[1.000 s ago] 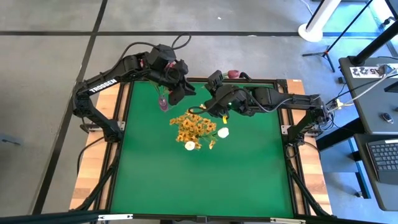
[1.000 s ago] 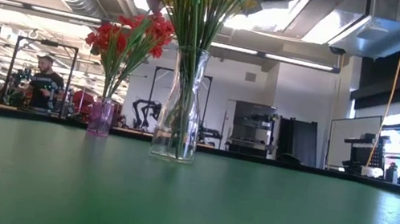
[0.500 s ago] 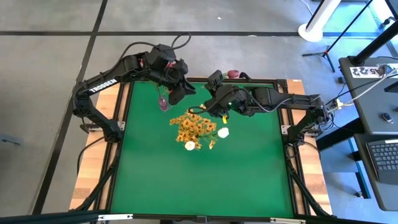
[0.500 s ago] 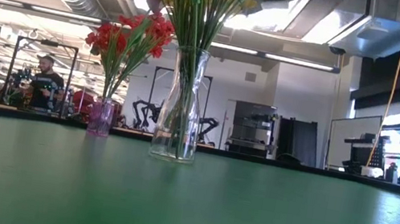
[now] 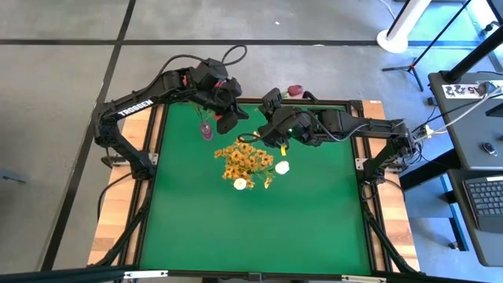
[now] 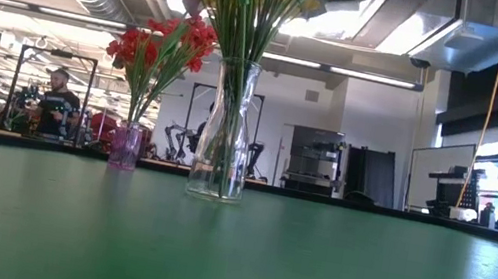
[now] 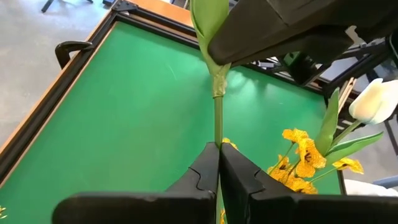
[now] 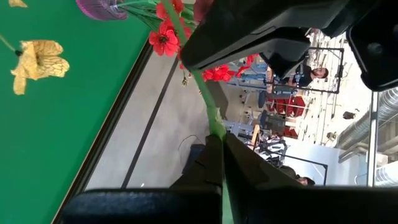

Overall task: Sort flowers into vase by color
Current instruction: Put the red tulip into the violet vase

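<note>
A thin green flower stem (image 7: 217, 118) spans the gap between my two grippers, high over the table's far middle. My left gripper (image 7: 218, 152) is shut on one end, and my right gripper (image 8: 219, 146) on the stem farther along. A dark pink tulip head (image 5: 295, 92) sticks out behind my right gripper. A small purple vase (image 6: 125, 146) holds red flowers (image 6: 166, 43). A clear glass vase (image 6: 225, 136) holds yellow flowers (image 5: 244, 159) and white tulips (image 5: 281, 167). Both vases stand on their bases on the green mat. My left gripper pinches the stem's bare lower end (image 7: 218, 138) between its two fingertips. It comes slanting down from the table's far left, with the fingers along the stem. The stem runs straight on to the other gripper, clear of the table. My right gripper pinches the same stem (image 8: 214, 127) between its two fingers, coming from the table's right with the fingers along it. The stem leads from the fingertips to the left gripper (image 8: 249, 31). It hangs in the air above the mat.
The green mat (image 5: 306, 212) has free room across its near half. A raised wooden frame (image 5: 151, 134) edges the table. The two vases stand close under the grippers at the far middle. People and machines show in the room beyond.
My left gripper has shut on the stem's end that my right gripper holds out. The right arm, the stem and both vases have stayed where they were.
</note>
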